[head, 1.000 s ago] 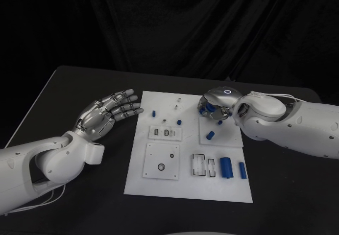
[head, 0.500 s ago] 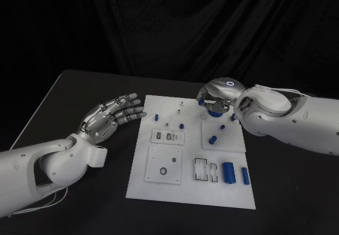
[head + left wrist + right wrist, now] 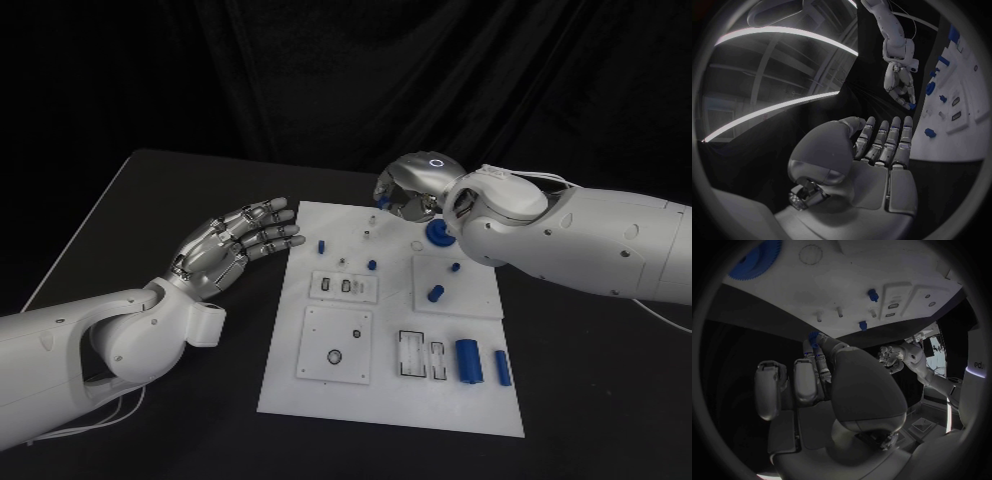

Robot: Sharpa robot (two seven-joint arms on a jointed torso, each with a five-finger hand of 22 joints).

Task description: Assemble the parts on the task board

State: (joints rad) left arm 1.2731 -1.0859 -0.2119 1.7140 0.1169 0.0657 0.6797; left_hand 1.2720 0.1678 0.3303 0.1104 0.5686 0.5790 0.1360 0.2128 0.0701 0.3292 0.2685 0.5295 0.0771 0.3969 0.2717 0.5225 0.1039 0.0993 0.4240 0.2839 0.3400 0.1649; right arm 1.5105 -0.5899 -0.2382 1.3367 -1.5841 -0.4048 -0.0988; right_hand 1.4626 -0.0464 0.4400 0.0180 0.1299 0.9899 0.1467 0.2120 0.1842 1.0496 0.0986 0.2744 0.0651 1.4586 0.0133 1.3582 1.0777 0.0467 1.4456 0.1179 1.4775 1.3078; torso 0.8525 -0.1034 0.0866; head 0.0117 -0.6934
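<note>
Right robot hand [image 3: 408, 192] has shifted toward the board's [image 3: 389, 400] far edge, pinching a small blue part [image 3: 813, 335] at its fingertips, pegs [image 3: 839, 312] just in front. Left robot hand [image 3: 231, 243] open, beside the board.

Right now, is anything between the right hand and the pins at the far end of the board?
Nothing visible. The right hand, pinching a small blue part, hovers by the pins with only bare board between.
</note>
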